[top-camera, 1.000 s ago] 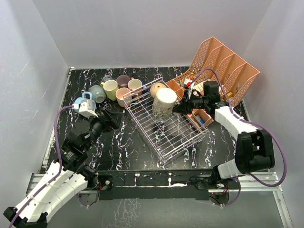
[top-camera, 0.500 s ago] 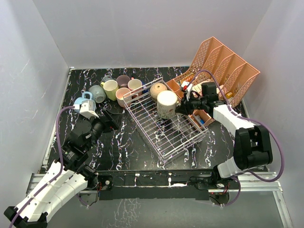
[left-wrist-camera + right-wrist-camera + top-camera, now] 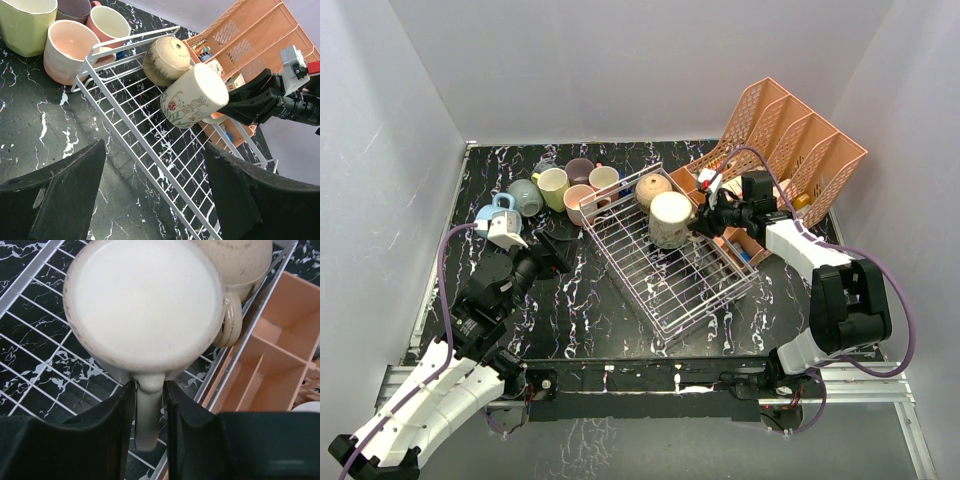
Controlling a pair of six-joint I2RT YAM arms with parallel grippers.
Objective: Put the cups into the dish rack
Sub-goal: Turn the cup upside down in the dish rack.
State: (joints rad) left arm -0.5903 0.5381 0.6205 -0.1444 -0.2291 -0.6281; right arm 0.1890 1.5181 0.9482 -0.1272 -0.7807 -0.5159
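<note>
Cream pottery with a painted flower pattern, one mug (image 3: 192, 100) lies tilted inside the dish rack (image 3: 665, 285), near its far end, its closed base turned up toward the right gripper (image 3: 700, 224). Its handle (image 3: 149, 412) sticks out between the right fingers (image 3: 90, 440). They stand narrow, one close on each side of it. Whether they press the handle or only flank it I cannot tell. Just beside this mug, in the rack's far corner, a tan mug (image 3: 162, 60) sits upside down.

The rack sits askew on a black, white-veined surface (image 3: 570, 320). Outside the rack's left rim stand more cups. A pink cup (image 3: 67, 52) is right at the rim, with a darker pink cup (image 3: 109, 26) behind it. Next to these are a mauve cup (image 3: 75, 7) and a yellow cup (image 3: 25, 22). Farther from the rack are a grey-blue cup (image 3: 525, 197) and a light blue cup (image 3: 486, 212).

The left gripper (image 3: 555, 255) hovers off the rack's left side, on the near side of those cups. Its fingers (image 3: 55, 200) are spread wide, gripping nothing, and point toward the rack. Just beside the rack's right rim leans a salmon lattice organiser (image 3: 800, 140).
</note>
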